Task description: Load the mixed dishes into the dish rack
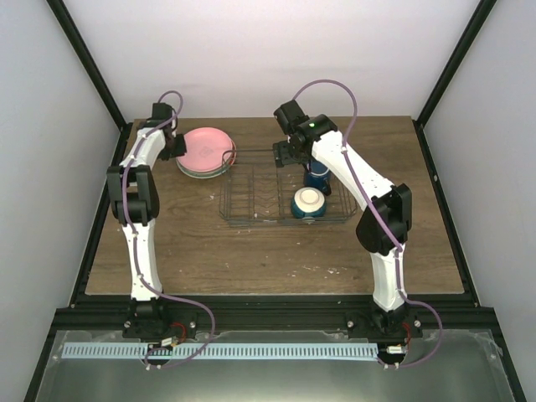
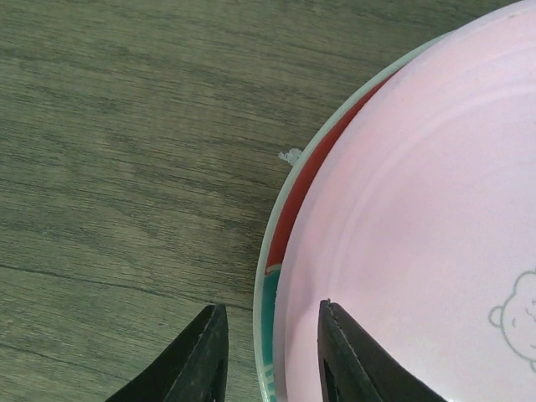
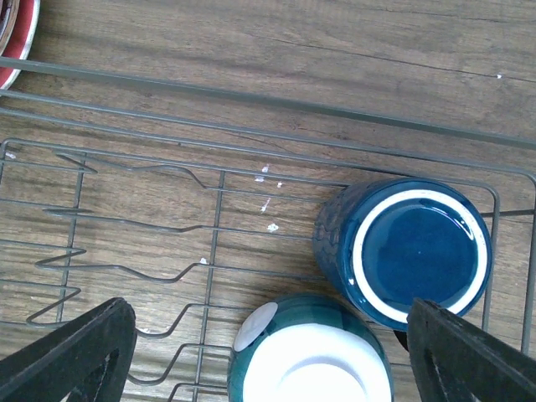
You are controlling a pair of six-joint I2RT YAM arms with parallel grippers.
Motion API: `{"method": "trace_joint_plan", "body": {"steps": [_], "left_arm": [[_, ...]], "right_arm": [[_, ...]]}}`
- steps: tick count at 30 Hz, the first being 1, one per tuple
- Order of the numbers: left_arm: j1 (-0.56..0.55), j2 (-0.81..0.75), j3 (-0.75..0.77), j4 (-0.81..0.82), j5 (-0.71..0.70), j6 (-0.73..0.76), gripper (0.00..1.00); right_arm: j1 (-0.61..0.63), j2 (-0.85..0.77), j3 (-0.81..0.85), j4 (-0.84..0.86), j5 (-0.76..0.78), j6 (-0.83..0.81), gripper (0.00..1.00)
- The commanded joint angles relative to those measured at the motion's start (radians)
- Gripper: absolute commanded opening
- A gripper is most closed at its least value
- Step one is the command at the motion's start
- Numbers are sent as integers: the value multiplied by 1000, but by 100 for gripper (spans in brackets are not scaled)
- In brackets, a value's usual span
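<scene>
A pink plate [image 1: 205,151] tops a stack at the back left, beside the dish rack [image 1: 251,199]. In the left wrist view the pink plate [image 2: 419,226] lies on the teal-and-red plate [image 2: 289,226], with a pale green rim [image 2: 261,276] under both. My left gripper [image 2: 272,356] is closing, one finger outside the rims and one over the pink plate. The dark blue mug [image 3: 414,251] and the bowl [image 3: 310,360] sit upside down in the rack [image 3: 209,218]. My right gripper [image 3: 268,360] is open wide above them, empty.
The rack's left half holds only upright wire prongs [image 3: 126,226]. In the top view the mug [image 1: 316,174] and bowl [image 1: 308,203] fill the rack's right end. Black frame posts and white walls border the wooden table [image 1: 251,260].
</scene>
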Motion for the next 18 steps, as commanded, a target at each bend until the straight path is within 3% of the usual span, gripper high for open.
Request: {"method": "trace_joint_plan", "body": {"steps": [1,10,18], "left_arm": [[-3,30,27,-8,-10,-1,31],[-4,45,32,2,-4,-12,25],[-5,43,31,7,2,-21,9]], "right_arm": [[-8,19,44,-8,0,-6,90],[-9,21,44,-12,7,-12,90],[-9,24,44,-13,8,-17,90]]}}
